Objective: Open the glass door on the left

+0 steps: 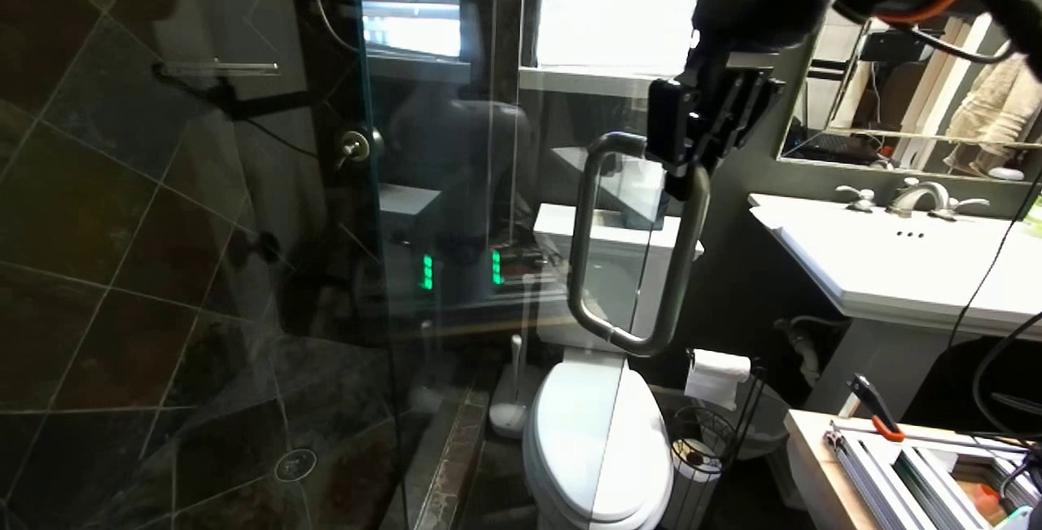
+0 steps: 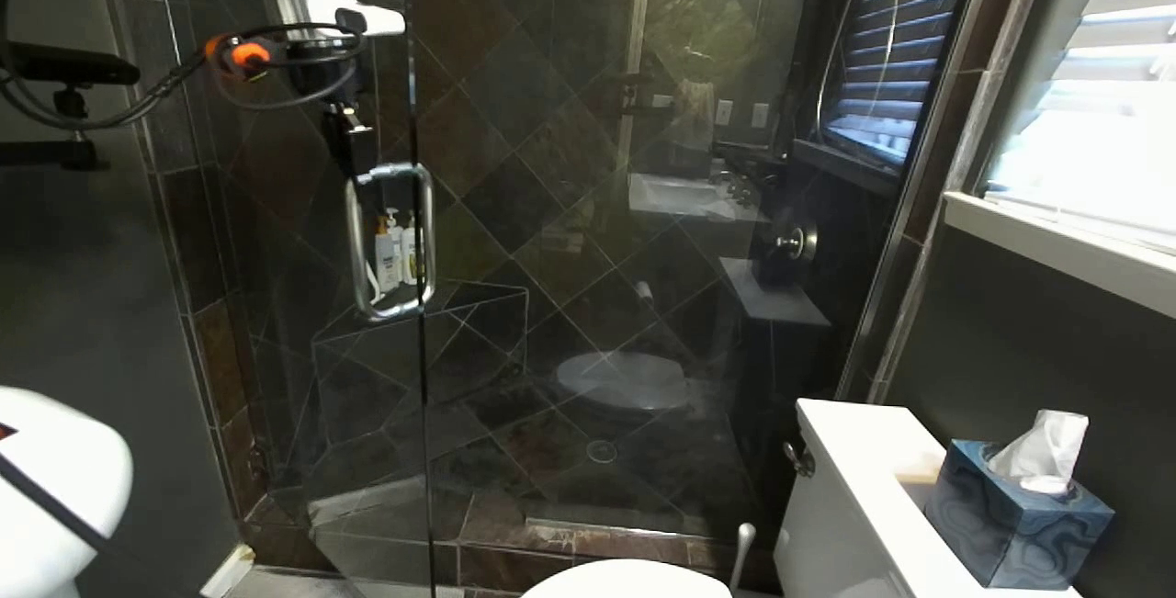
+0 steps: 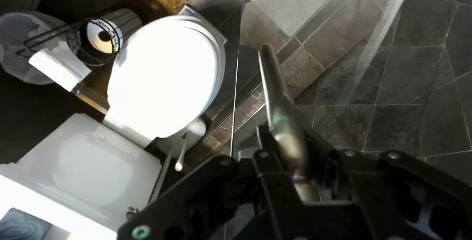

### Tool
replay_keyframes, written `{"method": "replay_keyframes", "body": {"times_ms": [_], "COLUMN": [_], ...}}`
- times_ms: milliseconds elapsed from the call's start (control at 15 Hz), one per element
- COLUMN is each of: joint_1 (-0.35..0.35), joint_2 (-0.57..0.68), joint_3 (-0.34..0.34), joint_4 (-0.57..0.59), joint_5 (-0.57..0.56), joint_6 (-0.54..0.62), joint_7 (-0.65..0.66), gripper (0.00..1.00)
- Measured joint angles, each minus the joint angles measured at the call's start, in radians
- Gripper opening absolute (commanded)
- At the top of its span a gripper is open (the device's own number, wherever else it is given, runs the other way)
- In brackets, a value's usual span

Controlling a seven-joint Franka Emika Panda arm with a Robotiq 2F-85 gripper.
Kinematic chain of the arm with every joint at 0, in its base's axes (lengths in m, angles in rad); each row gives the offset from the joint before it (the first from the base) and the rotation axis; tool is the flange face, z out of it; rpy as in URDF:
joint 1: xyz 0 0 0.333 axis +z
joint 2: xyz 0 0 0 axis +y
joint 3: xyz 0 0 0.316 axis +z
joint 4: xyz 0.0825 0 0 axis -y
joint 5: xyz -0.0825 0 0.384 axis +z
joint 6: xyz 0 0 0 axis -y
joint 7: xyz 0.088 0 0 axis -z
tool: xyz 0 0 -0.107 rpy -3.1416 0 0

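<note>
The glass door (image 1: 472, 335) is a clear, reflective panel; it also shows in an exterior view (image 2: 303, 368). Its chrome loop handle (image 1: 684, 286) shows in both exterior views (image 2: 358, 258). In the wrist view, one handle bar (image 3: 276, 92) runs between the fingers. My gripper (image 1: 674, 174) comes from above onto the upper part of the loop's outer bar (image 2: 360, 174). In the wrist view, the black fingers (image 3: 289, 136) lie close against both sides of the bar, shut on it. The grasped stretch is partly hidden. In an exterior view, the door's lower edge appears in front of the sill.
A toilet (image 1: 598, 440) stands beyond the door, with a brush (image 1: 509, 412) and paper stand (image 1: 716, 375) beside it. A sink (image 1: 912, 261) and a table with metal frames (image 1: 822, 448) are on the right. A tissue box (image 2: 1015, 515) sits on the toilet tank.
</note>
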Motion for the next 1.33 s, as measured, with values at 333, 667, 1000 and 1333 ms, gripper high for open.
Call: {"method": "replay_keyframes", "body": {"times_ms": [333,667,1000,1333], "joint_1": [0.005,0.014,0.014,0.014], "joint_2": [-0.179,-0.239,-0.238,-0.238], "joint_3": [0.087,0.107,0.103,0.103], "joint_4": [-0.124,-0.163,-0.164,-0.164], "joint_5": [0.057,0.085,0.086,0.087], "joint_6": [-0.063,-0.074,-0.071,-0.071], "joint_7": [0.15,0.186,0.185,0.185], "gripper": [0.23,0.23,0.23,0.06]}}
